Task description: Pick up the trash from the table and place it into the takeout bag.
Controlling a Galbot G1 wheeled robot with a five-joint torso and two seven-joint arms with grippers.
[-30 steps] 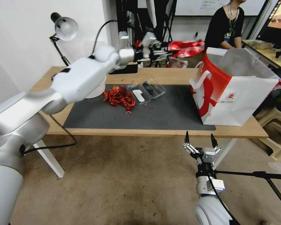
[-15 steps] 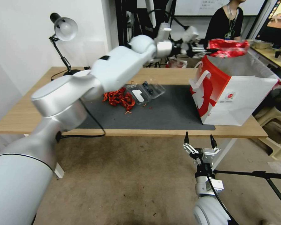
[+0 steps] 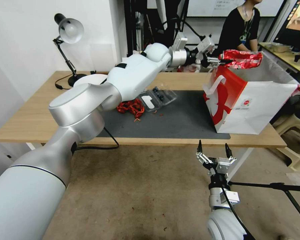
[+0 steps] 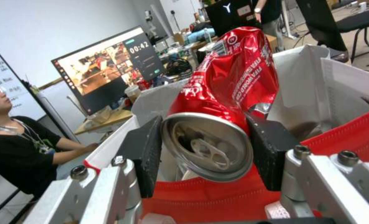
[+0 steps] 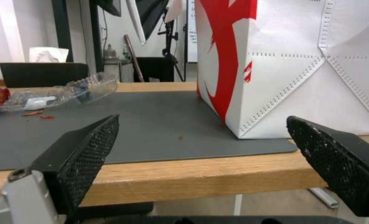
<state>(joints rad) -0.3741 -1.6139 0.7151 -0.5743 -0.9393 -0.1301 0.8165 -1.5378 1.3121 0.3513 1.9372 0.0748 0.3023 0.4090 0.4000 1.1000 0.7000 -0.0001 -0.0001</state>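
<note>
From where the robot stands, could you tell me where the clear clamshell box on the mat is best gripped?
Probably by the raised lid edge of the clear clamshell box, coming from above: it lies open and flat on the mat, so its thin rim offers the only pinchable part.

A robotics lab or test room: a big monitor (image 4: 109,67) shows a running timer beside camera feeds, a whiteboard (image 3: 223,7) hangs on the back wall, and black stands (image 3: 170,20) and cables cluster behind the table (image 3: 30,113).

Left gripper (image 3: 220,60) holds crushed red can (image 3: 242,59) above takeout bag (image 3: 253,100).
</note>
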